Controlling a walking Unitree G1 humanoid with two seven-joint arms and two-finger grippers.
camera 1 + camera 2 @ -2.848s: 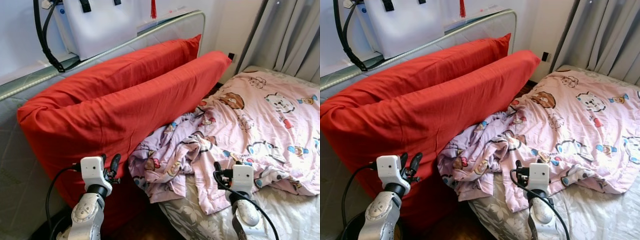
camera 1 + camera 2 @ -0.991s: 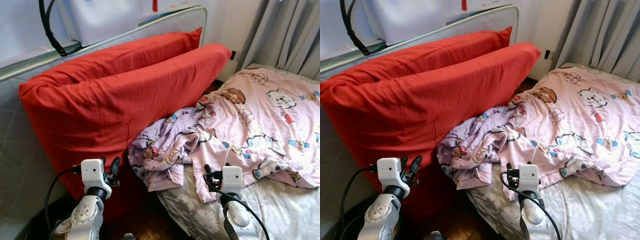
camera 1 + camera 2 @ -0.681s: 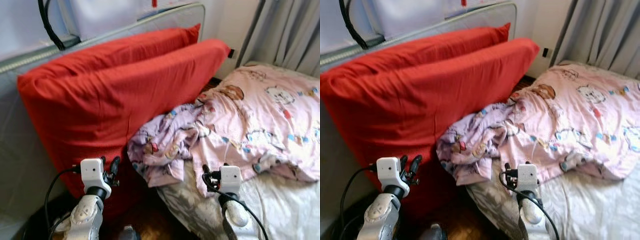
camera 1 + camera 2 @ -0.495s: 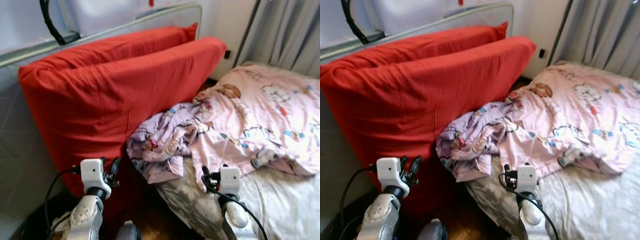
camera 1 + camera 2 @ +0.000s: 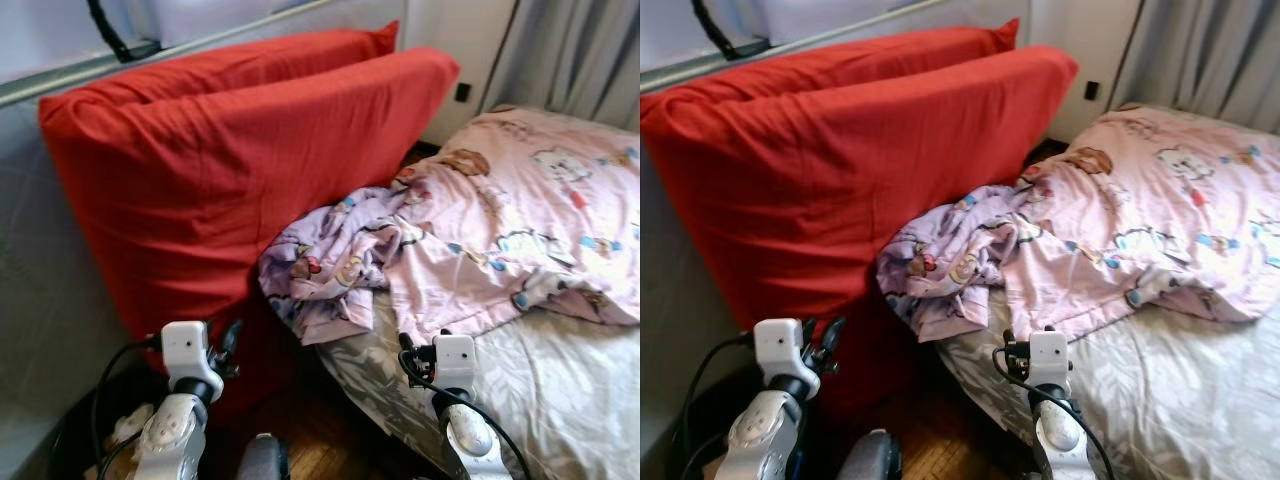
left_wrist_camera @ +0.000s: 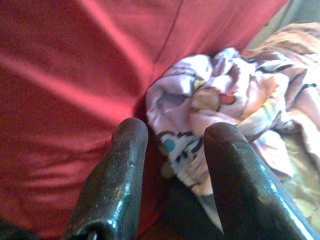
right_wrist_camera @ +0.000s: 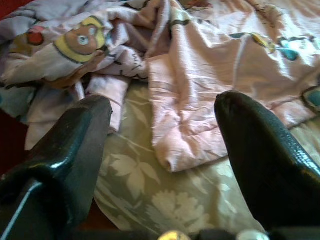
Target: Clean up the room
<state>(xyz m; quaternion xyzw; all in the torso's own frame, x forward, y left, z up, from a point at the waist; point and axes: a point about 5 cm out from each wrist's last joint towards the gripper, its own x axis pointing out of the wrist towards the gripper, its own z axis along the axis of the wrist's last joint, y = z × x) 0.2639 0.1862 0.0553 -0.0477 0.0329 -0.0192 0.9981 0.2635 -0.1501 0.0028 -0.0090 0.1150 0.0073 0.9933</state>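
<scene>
the bed [image 5: 560, 380] runs off toward the right, covered by a pale grey-green sheet [image 7: 150, 195] with a white leaf print. a pink quilt [image 5: 520, 230] with cartoon bears and other small figures lies rumpled on top of the sheet, its near corner bunched into a lilac heap [image 5: 320, 270] at the bed's left edge. that heap touches a big red folded mattress standing on edge beside the bed. dark wooden floor [image 5: 330, 440] shows below the bed's near corner.
</scene>
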